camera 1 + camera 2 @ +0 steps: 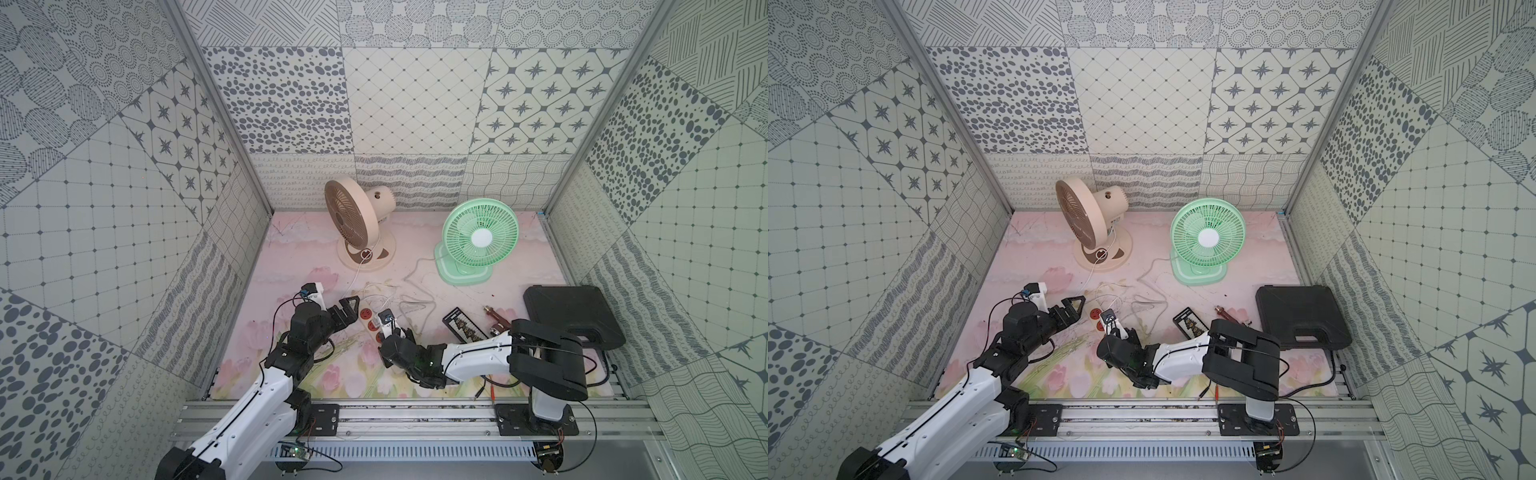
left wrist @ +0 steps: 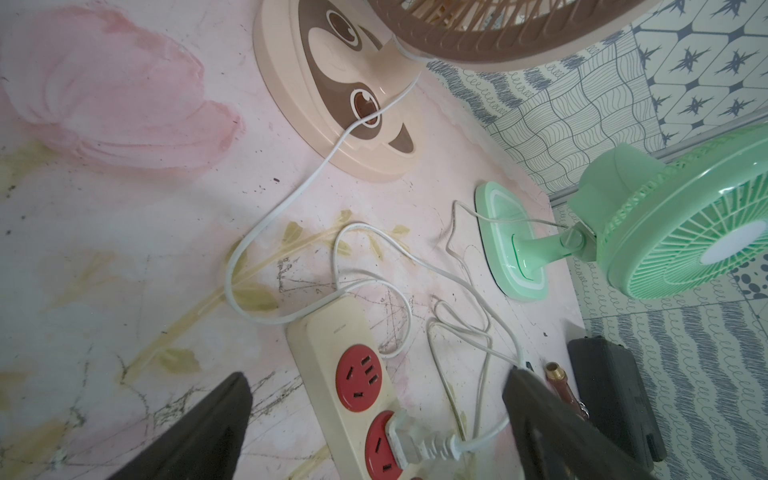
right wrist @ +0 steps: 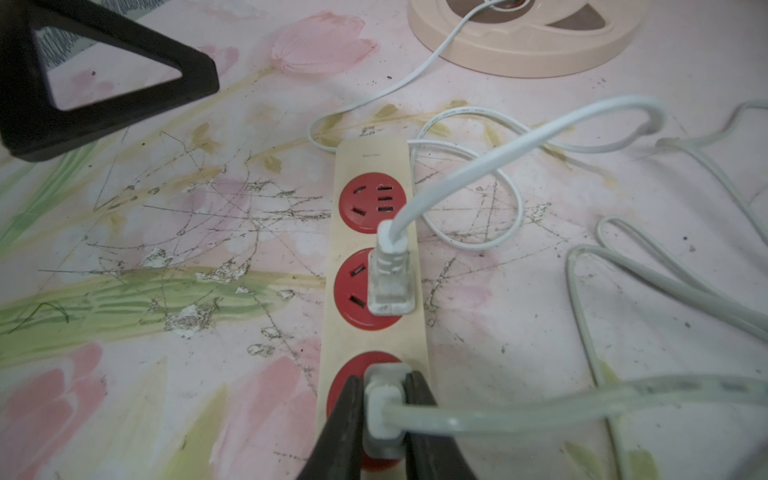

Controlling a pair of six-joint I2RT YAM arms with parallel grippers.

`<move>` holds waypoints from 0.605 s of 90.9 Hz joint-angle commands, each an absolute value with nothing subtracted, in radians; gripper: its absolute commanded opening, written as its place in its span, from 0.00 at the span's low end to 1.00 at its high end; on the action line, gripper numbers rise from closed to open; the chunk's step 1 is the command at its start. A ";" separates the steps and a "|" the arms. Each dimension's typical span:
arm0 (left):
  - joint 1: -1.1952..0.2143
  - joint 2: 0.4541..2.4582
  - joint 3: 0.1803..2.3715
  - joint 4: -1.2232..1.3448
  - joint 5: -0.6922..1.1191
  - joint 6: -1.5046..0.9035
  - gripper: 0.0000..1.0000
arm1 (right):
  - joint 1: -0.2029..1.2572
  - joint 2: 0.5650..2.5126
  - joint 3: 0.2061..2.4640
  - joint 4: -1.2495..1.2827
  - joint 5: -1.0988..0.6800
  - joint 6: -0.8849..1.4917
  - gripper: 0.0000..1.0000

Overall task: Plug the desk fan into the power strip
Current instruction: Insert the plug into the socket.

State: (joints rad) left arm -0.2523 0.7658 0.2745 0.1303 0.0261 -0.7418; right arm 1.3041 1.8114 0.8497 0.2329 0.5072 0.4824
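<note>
The power strip (image 3: 372, 160) lies on the flowered counter (image 1: 291, 257), a little left of middle and towards the near side, running far to near between the two arms. Its far socket is bare. The next one has a white plug (image 3: 390, 274) in it. At the third socket the right end effector (image 3: 384, 399) pinches a grey plug (image 3: 384, 419), with a finger pressed to each side. The left end effector (image 1: 348, 309) is spread wide, hovering just left of the strip's far end and touching nothing. A beige fan (image 1: 357, 224) and a green fan (image 1: 478, 241) stand at the far side, and loose white cords tangle just beyond and right of the strip. A black case (image 1: 573, 316) sits on the right.
</note>
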 commanded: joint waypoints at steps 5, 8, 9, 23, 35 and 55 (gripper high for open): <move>-0.241 0.768 0.274 0.167 0.032 -0.749 1.00 | 1.353 1.855 0.836 -0.093 0.266 0.499 0.24; -0.242 0.767 0.274 0.166 0.034 -0.749 0.99 | 1.348 1.846 0.841 -0.094 0.260 0.499 0.25; -0.241 0.767 0.274 0.167 0.034 -0.749 1.00 | 1.346 1.843 0.841 -0.095 0.258 0.499 0.25; -0.241 0.766 0.276 0.165 0.035 -0.749 1.00 | 1.336 1.796 0.858 -0.113 0.251 0.492 0.28; -0.241 0.764 0.277 0.164 0.039 -0.749 1.00 | 1.335 1.748 0.864 -0.128 0.241 0.492 0.37; -0.244 0.741 0.277 0.152 0.053 -0.758 1.00 | 1.336 1.664 0.855 -0.137 0.224 0.498 0.53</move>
